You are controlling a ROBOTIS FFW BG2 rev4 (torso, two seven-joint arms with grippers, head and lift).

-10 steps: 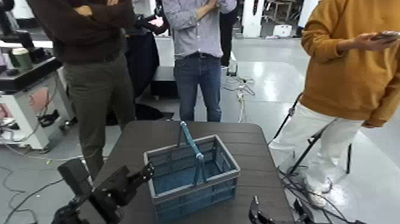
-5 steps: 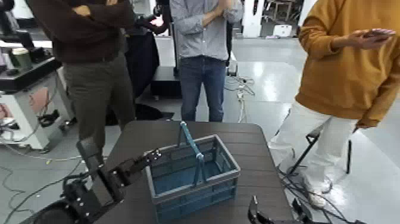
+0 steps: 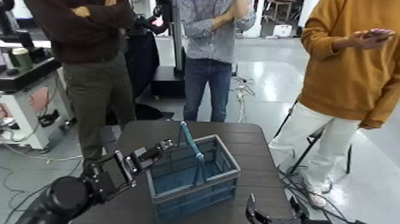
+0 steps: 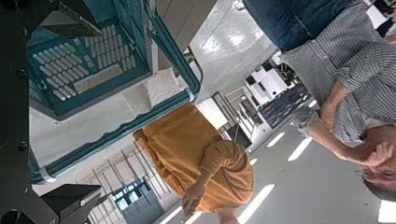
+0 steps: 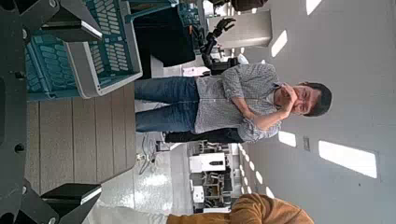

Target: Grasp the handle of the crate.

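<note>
The grey-blue crate stands on the dark table. Its teal-blue handle stands upright across the middle. My left gripper is open, at the crate's far left corner, just left of the handle and apart from it. In the left wrist view the crate and the handle lie ahead of the spread left gripper. My right gripper is open and low at the table's near right edge. In the right wrist view the crate lies ahead of the right gripper.
Three people stand past the table's far edge: one in a brown sweater, one in a grey shirt, one in a mustard sweater at the right. A workbench stands at the far left. Cables lie on the floor.
My left arm has risen and reached forward and right, from beside the crate's left side to the crate's far left corner by the handle. The grey-shirted person stepped right. The right gripper stayed.
</note>
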